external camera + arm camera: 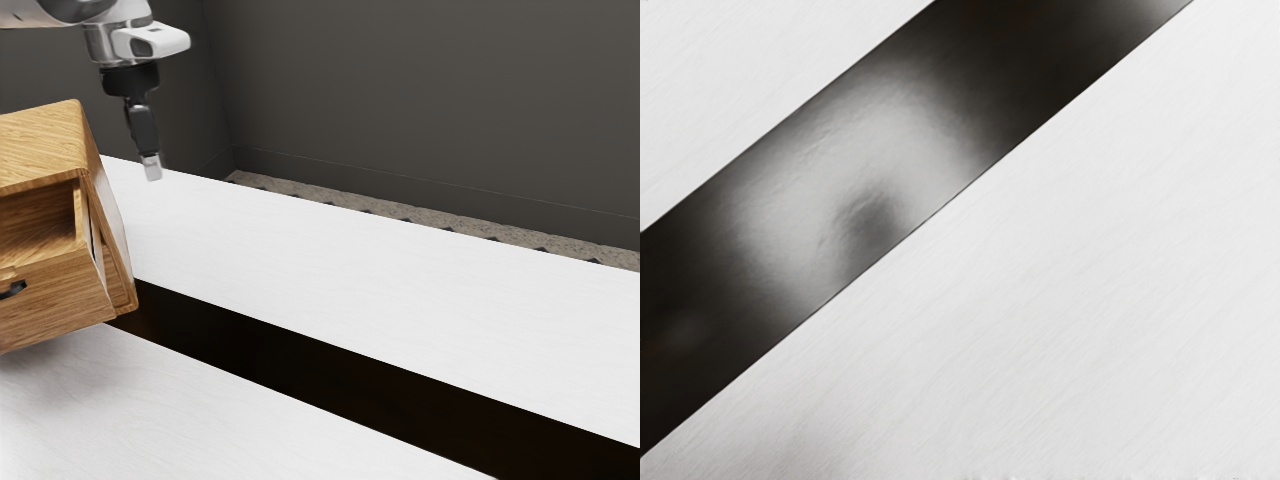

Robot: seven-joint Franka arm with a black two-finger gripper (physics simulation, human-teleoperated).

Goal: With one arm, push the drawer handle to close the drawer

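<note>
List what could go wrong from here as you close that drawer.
The claw hangs beside the cabinet, not in front of the drawer's handle, so a direct sweep across might bump the cabinet's side.

The drawer juts out of the cabinet; a push away from the handle could skew it and make it bind.

A hard shove on that drawer might slide the whole cabinet instead.

Exterior view: from beside the arm (55, 12), above the table (400, 275), slanting down across it toward the wall (420, 100); the farther view.
Wrist view: from the arm's end, facing down, closer.
Both: white tabletop, dark strip (300, 352).
</note>
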